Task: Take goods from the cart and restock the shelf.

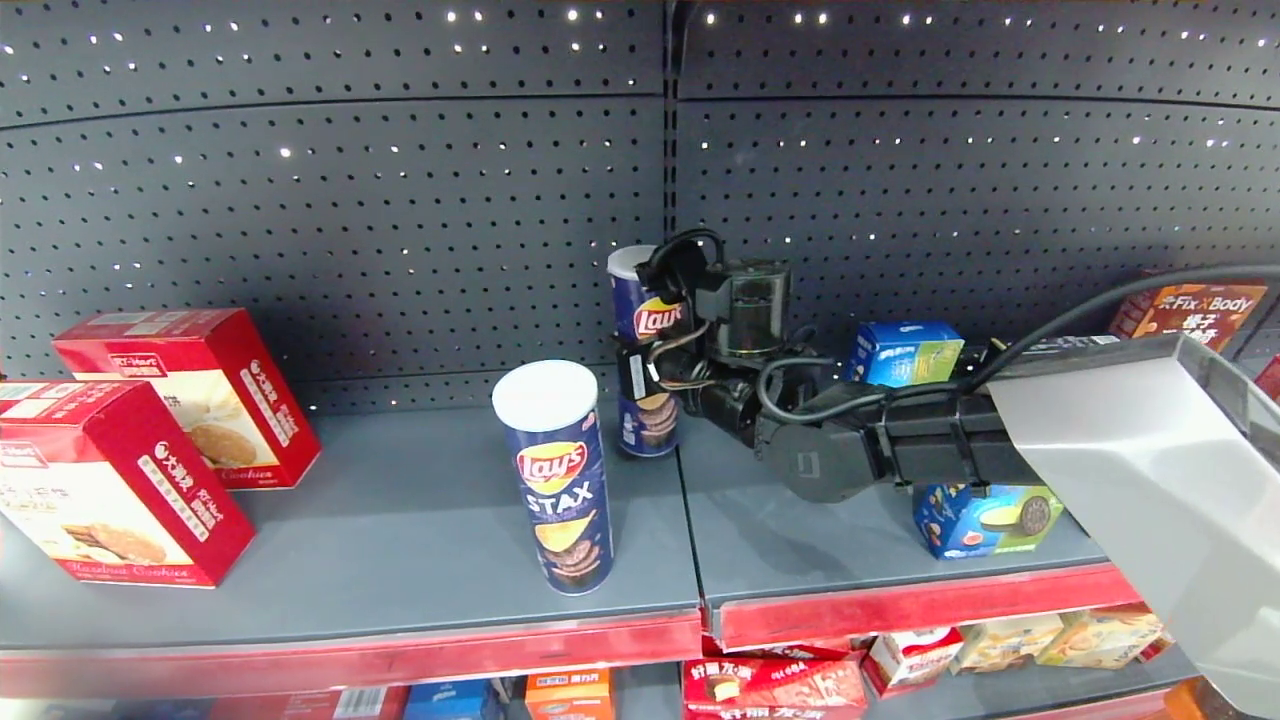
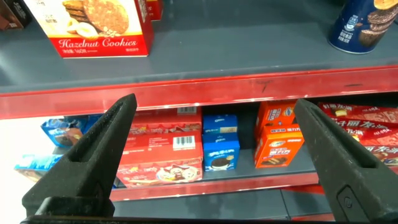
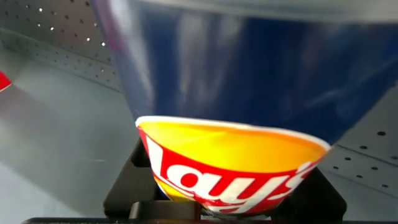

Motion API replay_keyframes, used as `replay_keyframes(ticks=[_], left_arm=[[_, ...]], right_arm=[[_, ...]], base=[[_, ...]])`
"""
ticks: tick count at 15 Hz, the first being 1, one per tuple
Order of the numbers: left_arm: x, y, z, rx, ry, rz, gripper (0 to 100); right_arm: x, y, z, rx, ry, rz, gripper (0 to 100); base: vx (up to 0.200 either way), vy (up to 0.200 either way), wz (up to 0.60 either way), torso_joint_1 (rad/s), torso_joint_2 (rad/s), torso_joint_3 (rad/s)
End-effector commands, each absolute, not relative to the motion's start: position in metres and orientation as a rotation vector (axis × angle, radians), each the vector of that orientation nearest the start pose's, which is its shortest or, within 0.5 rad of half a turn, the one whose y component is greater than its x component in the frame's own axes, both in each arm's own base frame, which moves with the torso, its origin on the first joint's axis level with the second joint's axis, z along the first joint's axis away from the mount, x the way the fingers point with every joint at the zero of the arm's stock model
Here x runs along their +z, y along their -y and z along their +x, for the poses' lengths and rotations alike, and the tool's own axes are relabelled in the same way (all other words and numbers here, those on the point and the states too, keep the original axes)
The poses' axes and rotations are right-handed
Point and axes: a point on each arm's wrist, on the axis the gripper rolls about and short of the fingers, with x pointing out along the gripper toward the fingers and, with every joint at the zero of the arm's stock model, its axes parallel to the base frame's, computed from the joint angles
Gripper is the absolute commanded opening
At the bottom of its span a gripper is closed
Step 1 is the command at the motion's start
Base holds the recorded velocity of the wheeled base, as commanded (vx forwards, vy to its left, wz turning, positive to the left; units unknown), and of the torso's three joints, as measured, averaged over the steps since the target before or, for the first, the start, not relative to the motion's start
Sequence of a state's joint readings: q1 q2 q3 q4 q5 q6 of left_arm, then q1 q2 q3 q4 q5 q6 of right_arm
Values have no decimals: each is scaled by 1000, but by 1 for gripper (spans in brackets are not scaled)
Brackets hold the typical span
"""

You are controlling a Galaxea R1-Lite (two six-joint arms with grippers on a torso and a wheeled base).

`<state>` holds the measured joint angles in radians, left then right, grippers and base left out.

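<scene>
Our right gripper [image 1: 648,372] clamps a tall blue cardboard crisp can with a white lid [image 1: 640,300], upright at the back of the grey metal shelf [image 1: 400,520], behind a second matching can [image 1: 560,490]. Our left gripper [image 2: 214,104] hangs before the shelf's red front edge [image 2: 205,87], jaws spread wide and holding nothing.

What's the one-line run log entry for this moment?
phase: restocking | right gripper: shut on rear chip can, upright near back panel | left gripper: open, empty | front chip can: standing on shelf
</scene>
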<state>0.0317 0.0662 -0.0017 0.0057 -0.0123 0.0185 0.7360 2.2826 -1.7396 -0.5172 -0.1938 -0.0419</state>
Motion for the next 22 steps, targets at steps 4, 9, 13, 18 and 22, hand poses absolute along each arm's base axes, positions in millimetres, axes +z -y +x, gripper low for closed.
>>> replay_keyframes(ticks=[4, 9, 13, 18, 22], left_arm=[[77, 1, -18, 19, -72, 17, 100], [77, 1, -18, 19, -72, 17, 100], [77, 1, -18, 19, -72, 17, 100], [77, 1, -18, 19, -72, 17, 100], [77, 1, -18, 19, -72, 17, 100]], right_arm=[[188, -325, 377, 528, -13, -56, 0], [185, -320, 386, 513, -12, -55, 0], [185, -321, 388, 520, -8, -53, 0], [181, -323, 388, 551, -15, -56, 0], [180, -323, 388, 551, -16, -56, 100]], base=[[0, 0, 0, 0, 0, 0], [0, 0, 0, 0, 0, 0], [0, 0, 0, 0, 0, 0], [0, 0, 0, 0, 0, 0], [0, 0, 0, 0, 0, 0]])
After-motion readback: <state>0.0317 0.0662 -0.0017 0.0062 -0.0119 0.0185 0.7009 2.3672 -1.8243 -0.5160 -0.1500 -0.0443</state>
